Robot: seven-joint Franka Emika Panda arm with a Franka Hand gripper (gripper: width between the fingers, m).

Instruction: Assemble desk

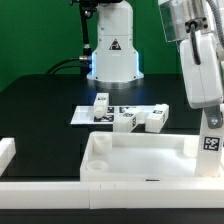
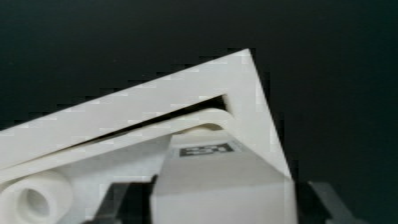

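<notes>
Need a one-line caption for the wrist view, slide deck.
Tagged leg framed by the end effector, standing at a corner of the rimmed tabletop.

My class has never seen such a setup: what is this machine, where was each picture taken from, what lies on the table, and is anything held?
It is one robot arm with a two-finger gripper, assembling toy furniture. One picture looks on from off the arm; the other looks out from its wrist. On the black table lie the white tabletop, three loose legs and a flat marker board. A fourth leg stands between the jaws at a tabletop corner; whether they clamp it is unclear.
</notes>
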